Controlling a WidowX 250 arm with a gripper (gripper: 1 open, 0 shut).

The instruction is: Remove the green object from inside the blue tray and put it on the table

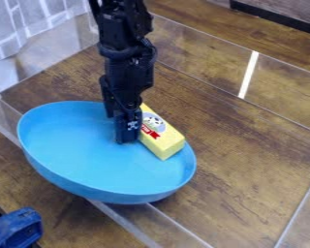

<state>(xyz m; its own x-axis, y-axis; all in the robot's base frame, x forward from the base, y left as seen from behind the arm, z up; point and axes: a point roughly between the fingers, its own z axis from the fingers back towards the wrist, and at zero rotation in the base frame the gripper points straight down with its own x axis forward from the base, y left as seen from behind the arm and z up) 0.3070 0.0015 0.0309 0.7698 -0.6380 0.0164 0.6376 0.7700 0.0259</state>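
Gripper (127, 134): pointing straight down inside blue tray (67, 145), jaws spread wide, holding nothing
Green object (157, 135): pushed up against tray's far-right rim, reading yellow, red-and-white label up; sitting just right of fingertips, contact impossible to confirm; long axis running diagonally, far-left to near-right
Table (248, 145): offering bare wood right of tray for set-down
Dark blue cloth-like thing (13, 231): resting at near-left corner, well apart
Obstruction: raised tray rim needing clearing when lifting out
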